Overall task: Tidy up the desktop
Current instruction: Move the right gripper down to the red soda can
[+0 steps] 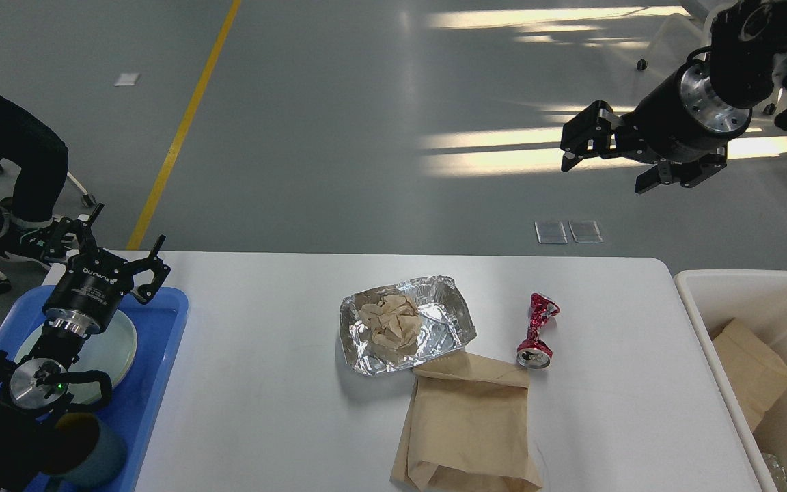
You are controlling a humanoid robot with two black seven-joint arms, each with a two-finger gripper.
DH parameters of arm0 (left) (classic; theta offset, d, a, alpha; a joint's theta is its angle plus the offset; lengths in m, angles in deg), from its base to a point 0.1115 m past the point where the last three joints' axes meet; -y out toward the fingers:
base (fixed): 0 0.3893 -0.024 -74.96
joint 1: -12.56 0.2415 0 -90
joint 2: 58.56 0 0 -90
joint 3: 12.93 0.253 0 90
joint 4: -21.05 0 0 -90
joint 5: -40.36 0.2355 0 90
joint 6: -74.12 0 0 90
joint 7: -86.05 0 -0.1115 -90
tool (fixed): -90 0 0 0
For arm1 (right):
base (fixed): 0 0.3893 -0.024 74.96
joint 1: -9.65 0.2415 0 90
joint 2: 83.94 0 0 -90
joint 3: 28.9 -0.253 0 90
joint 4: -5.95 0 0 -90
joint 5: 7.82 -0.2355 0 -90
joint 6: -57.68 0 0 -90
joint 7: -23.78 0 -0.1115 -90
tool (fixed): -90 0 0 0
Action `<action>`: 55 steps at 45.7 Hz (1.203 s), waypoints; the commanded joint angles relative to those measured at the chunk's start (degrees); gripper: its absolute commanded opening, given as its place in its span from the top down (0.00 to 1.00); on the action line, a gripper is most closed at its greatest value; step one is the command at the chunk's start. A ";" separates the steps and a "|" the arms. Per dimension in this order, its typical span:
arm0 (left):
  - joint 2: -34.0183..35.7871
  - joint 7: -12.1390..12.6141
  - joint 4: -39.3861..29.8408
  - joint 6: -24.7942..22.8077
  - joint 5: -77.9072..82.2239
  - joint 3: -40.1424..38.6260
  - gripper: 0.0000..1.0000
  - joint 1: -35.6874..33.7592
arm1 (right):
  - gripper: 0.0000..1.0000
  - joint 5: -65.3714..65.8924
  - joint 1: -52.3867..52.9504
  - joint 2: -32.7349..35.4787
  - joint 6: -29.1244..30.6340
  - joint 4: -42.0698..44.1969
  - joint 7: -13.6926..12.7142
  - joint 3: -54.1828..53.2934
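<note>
The white desktop (264, 369) holds a foil tray (445, 311) with a crumpled brown paper ball (390, 326) in it. A crushed red can (535, 333) lies to its right, and a flat brown paper bag (465, 427) lies near the front edge. My left gripper (117, 246) is open and empty above the far end of the blue tray (161, 355). My right gripper (605, 167) is open and empty, raised high beyond the table's far right part and pointing left.
A cream-white bin (691, 301) at the table's right end holds a brown paper bag (749, 369). The blue tray holds a pale plate (112, 348) and a teal cup (96, 454). A seated person (4, 164) is at the far left.
</note>
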 commanded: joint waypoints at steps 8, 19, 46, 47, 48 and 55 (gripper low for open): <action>0.01 0.00 0.00 0.00 0.00 0.00 0.04 -0.01 | 0.00 0.18 -7.59 -2.86 -4.94 0.52 -0.09 -2.49; 0.01 0.00 0.00 0.00 0.00 0.00 0.04 -0.01 | 0.00 0.18 -33.43 -5.93 -24.89 9.48 -0.18 -4.86; 0.01 0.00 0.00 0.00 0.00 0.00 0.04 -0.01 | 0.02 1.14 -60.17 -18.76 -37.55 33.04 -0.18 -6.36; 0.01 0.00 0.00 0.00 0.00 0.00 0.04 0.08 | 0.02 1.14 -60.35 -19.11 -38.17 33.04 -0.18 -6.19; 0.01 0.00 0.00 0.00 0.00 0.00 0.04 -0.01 | 0.02 1.14 -60.52 -19.47 -38.87 33.13 -0.18 -5.93; 0.01 0.00 0.00 0.00 0.00 0.00 0.04 -0.01 | 0.06 1.14 -62.72 -20.26 -41.78 33.13 -0.09 -3.55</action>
